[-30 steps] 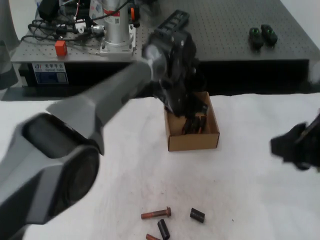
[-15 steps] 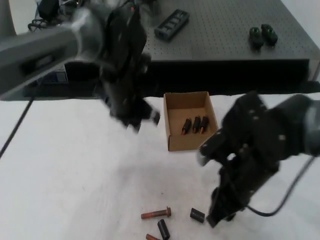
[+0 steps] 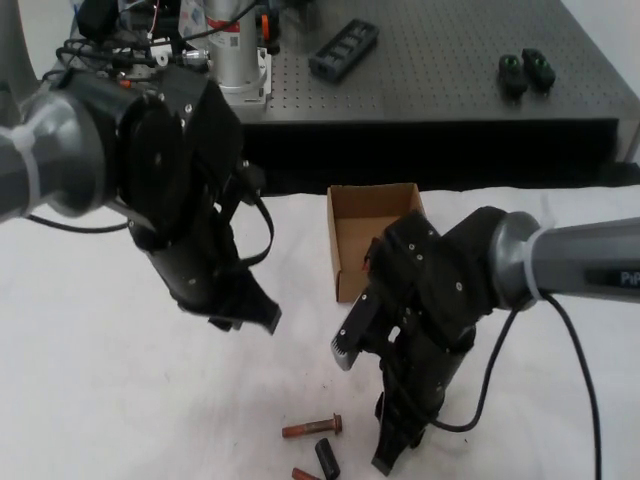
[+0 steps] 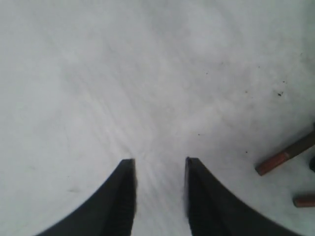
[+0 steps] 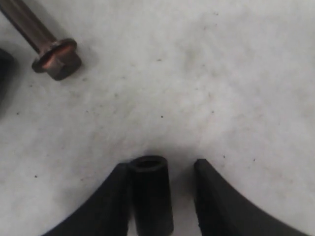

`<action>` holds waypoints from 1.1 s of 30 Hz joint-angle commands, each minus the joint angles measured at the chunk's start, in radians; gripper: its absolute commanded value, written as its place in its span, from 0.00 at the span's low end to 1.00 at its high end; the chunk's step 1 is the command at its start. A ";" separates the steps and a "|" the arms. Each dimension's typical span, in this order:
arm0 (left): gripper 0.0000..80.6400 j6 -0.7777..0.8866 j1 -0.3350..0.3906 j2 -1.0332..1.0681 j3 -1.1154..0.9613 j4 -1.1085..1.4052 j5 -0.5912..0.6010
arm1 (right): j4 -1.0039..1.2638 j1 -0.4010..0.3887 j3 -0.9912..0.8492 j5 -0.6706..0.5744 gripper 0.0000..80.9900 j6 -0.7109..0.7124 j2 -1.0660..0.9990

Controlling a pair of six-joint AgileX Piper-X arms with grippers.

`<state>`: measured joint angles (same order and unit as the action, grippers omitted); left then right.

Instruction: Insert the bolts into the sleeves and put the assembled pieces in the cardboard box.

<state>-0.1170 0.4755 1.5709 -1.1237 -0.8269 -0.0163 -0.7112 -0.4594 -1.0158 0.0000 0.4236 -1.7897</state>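
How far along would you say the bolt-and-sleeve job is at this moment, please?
Done: cannot be confirmed, since the right arm hides most of the cardboard box floor. In hand: the open right gripper straddles one sleeve, not yet clamped; the left gripper is open over bare cloth. Left: one bolt, a second bolt and another sleeve lie loose, unassembled.

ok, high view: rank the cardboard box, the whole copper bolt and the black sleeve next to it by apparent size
1. cardboard box: clearly largest, even though it sits farther from the camera.
2. bolt.
3. black sleeve: shorter than the bolt. They lie side by side, so this comparison is fair.
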 commanded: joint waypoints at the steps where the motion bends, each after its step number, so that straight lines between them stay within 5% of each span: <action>1: 0.30 -0.023 0.001 -0.012 -0.002 0.011 -0.009 | -0.044 -0.006 -0.016 0.044 0.37 0.027 -0.027; 3: 0.30 -0.043 0.001 -0.012 -0.002 0.022 0.038 | -0.044 -0.009 -0.016 0.044 0.31 0.027 -0.026; 7: 0.30 -0.108 0.001 -0.012 -0.002 0.072 0.215 | -0.048 -0.009 -0.016 0.071 0.00 0.025 -0.019; 14: 0.37 -0.212 0.021 0.039 -0.009 0.148 0.321 | -0.048 0.038 -0.004 0.037 0.04 -0.076 0.061; 24: 0.38 -0.471 0.163 0.214 -0.092 0.116 0.310 | -0.033 0.111 0.208 -0.090 0.04 -0.182 0.368; 29: 0.37 -0.575 0.219 0.268 -0.100 0.124 0.121 | -0.001 0.111 0.306 -0.094 0.04 -0.212 0.525; 33: 0.37 -0.594 0.225 0.303 -0.100 0.124 0.110 | 0.019 0.111 0.354 -0.094 0.04 -0.230 0.622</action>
<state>-0.6343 0.6894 1.8330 -1.2106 -0.7067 0.1932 -0.7253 -0.3525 -0.7025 -0.0837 0.2170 -1.2672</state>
